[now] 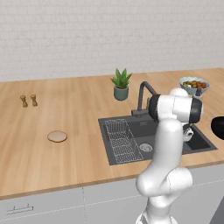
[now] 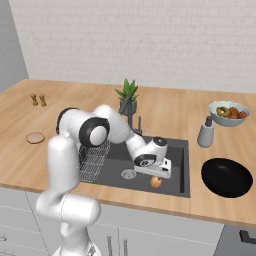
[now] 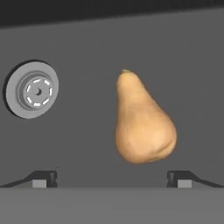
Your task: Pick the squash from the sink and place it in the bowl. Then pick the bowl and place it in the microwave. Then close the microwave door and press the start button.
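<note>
The orange-tan squash (image 3: 142,122) lies on the floor of the dark grey sink (image 2: 175,150), neck pointing away from the hand. My gripper (image 3: 112,179) hangs open just above it, one fingertip (image 3: 43,178) on each side of the view and nothing between them. From the right base view the gripper (image 2: 159,175) is low in the basin, directly over the squash (image 2: 156,182). The glossy black bowl (image 2: 226,177) stands on the counter right of the sink, and its edge (image 1: 218,127) also shows in the left base view. The microwave and its door are out of view.
The sink's round drain (image 3: 33,89) sits left of the squash. A wire rack (image 2: 94,160) fills the basin's left side, and the black faucet (image 2: 132,122) stands behind. A soap dispenser (image 2: 205,132), fruit dish (image 2: 229,112) and potted plant (image 2: 127,97) are on the counter.
</note>
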